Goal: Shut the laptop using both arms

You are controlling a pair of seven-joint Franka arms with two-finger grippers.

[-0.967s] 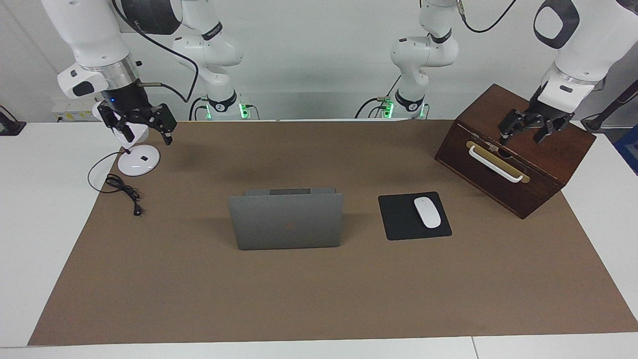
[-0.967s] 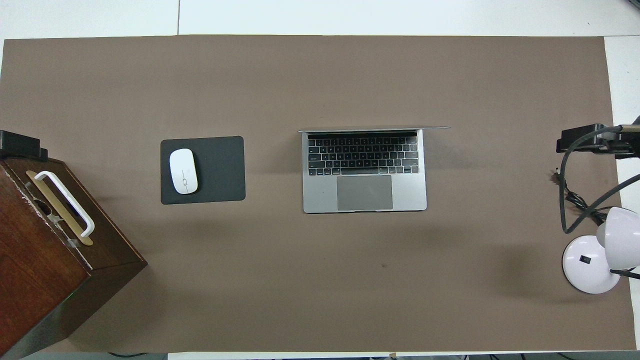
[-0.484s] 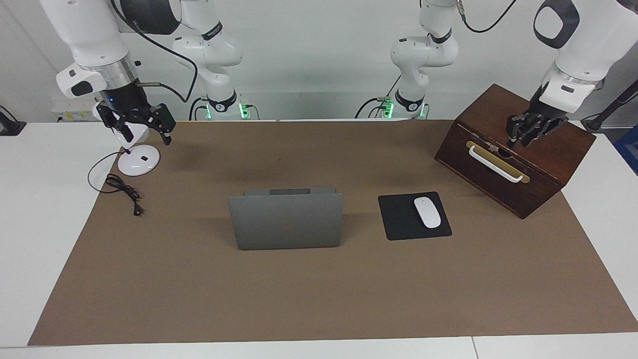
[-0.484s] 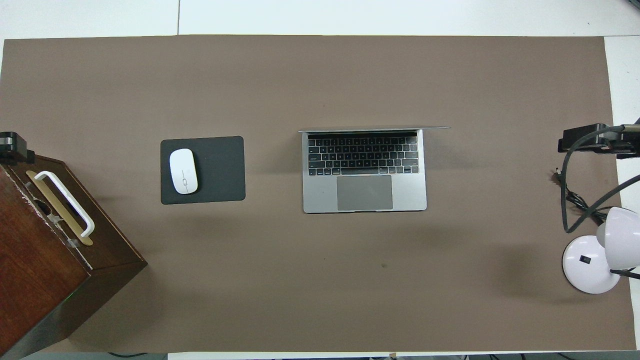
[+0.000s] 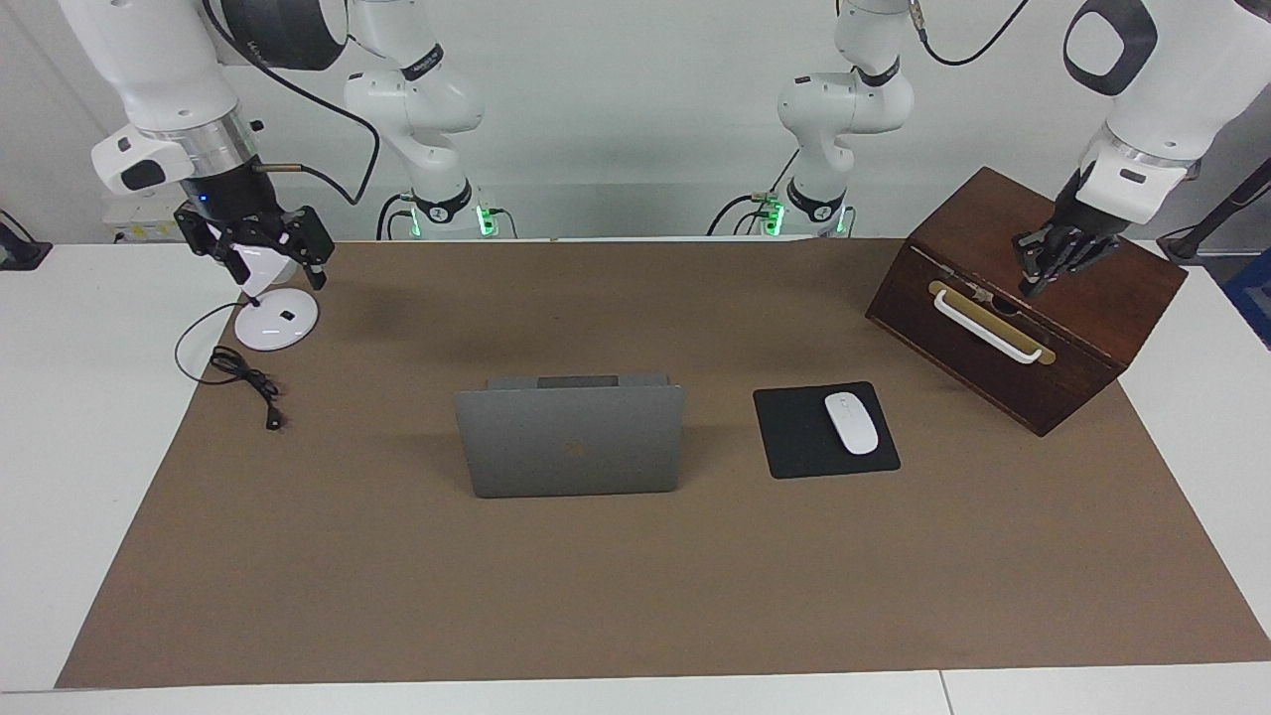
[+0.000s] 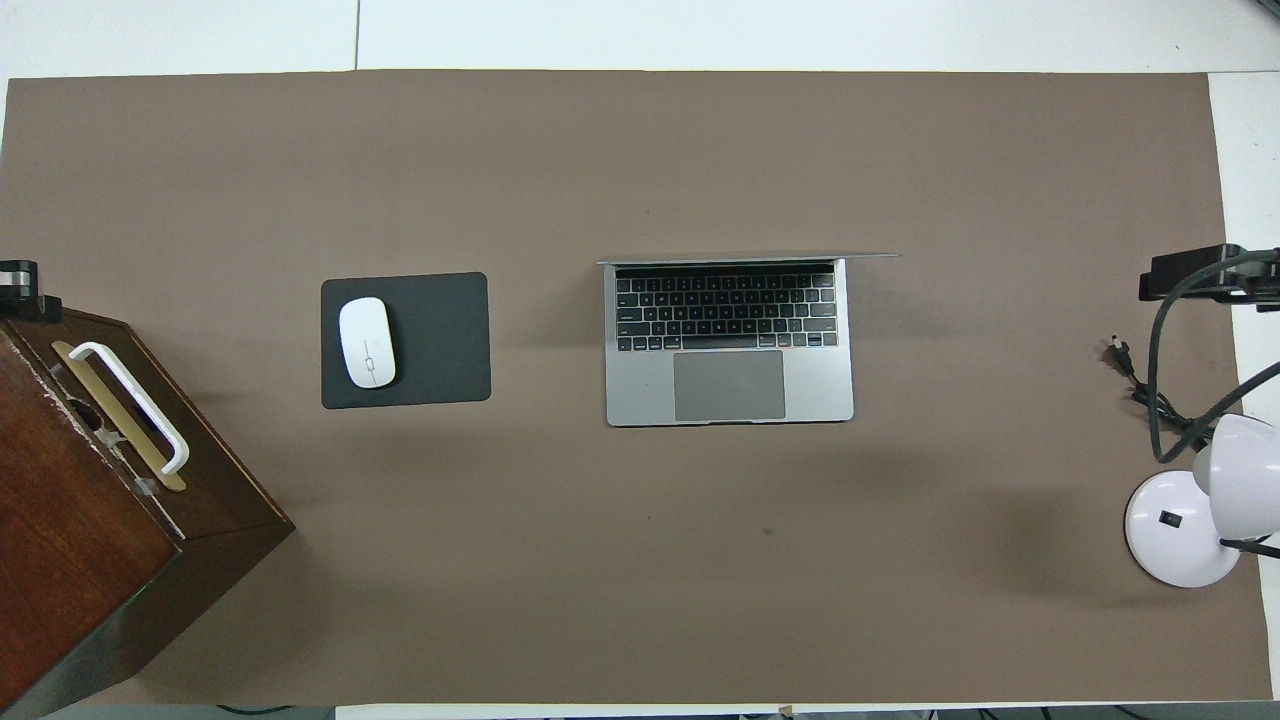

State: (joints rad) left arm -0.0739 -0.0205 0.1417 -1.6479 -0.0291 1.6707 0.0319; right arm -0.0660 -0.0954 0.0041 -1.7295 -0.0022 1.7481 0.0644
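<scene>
The silver-grey laptop [image 5: 571, 442] [image 6: 728, 345] stands open in the middle of the brown mat, its lid upright with the logo side turned away from the robots. My left gripper [image 5: 1035, 281] hangs shut and holding nothing over the top of the wooden box, well away from the laptop. At the right arm's end of the table, my right gripper [image 5: 278, 270] is raised above the lamp with its fingers open and nothing between them. In the overhead view only the tips of the left gripper [image 6: 18, 285] and the right gripper [image 6: 1200, 275] show at the edges.
A dark wooden box [image 5: 1023, 318] with a white handle sits at the left arm's end. A white mouse [image 5: 851, 422] lies on a black mouse pad [image 5: 794, 437] beside the laptop. A white desk lamp [image 5: 276, 320] and its black cable [image 5: 243, 377] sit at the right arm's end.
The left gripper's fingers have closed over the wooden box. The right gripper has drifted slightly outward over the lamp. The laptop has not moved.
</scene>
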